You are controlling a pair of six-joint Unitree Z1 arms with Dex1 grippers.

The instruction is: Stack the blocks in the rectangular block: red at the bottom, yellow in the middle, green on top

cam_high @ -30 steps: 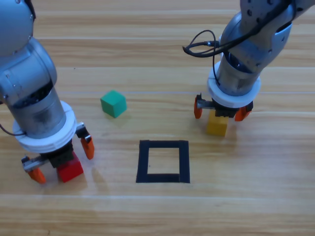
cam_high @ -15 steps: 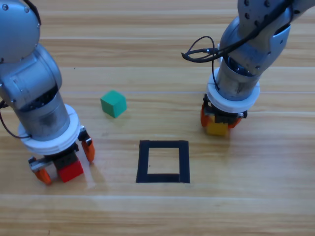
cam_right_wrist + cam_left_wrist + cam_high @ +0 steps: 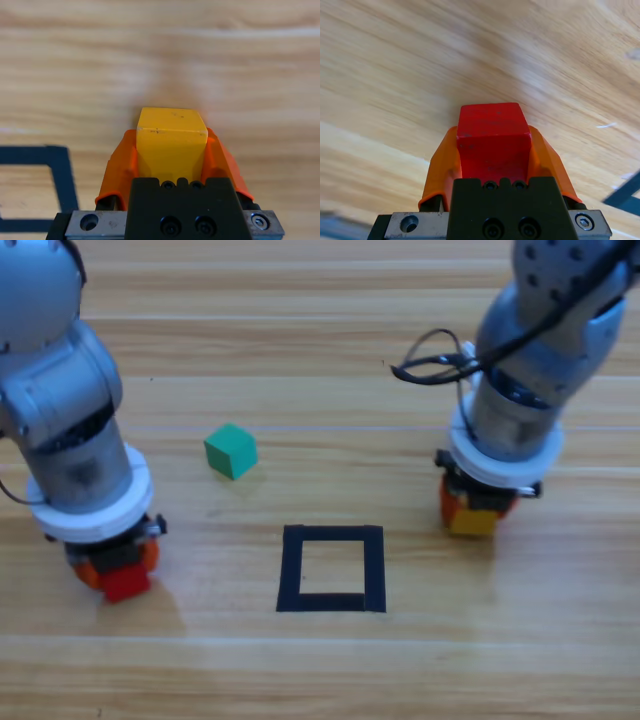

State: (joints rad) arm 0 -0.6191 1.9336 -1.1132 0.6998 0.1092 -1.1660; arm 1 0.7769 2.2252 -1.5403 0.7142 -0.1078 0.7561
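At the lower left, my left gripper (image 3: pixel 117 565) is shut on the red cube (image 3: pixel 124 582); the left wrist view shows the red cube (image 3: pixel 493 140) squeezed between both orange jaws. On the right, my right gripper (image 3: pixel 478 508) is shut on the yellow cube (image 3: pixel 473 521), and the yellow cube (image 3: pixel 171 145) fills the gap between the jaws in the right wrist view. The green cube (image 3: pixel 231 450) lies free on the table, up and left of the black tape rectangle (image 3: pixel 332 568). Nothing lies inside the rectangle.
Both grey arms come down from the top edge, one on each side of the tape outline. A black cable (image 3: pixel 432 362) loops off the right arm. A corner of the tape (image 3: pixel 59 170) shows left of the right gripper.
Both grippers went from open around their cubes to shut on them. The right arm then carried the yellow cube a little right and down; the left gripper and red cube shifted slightly left.
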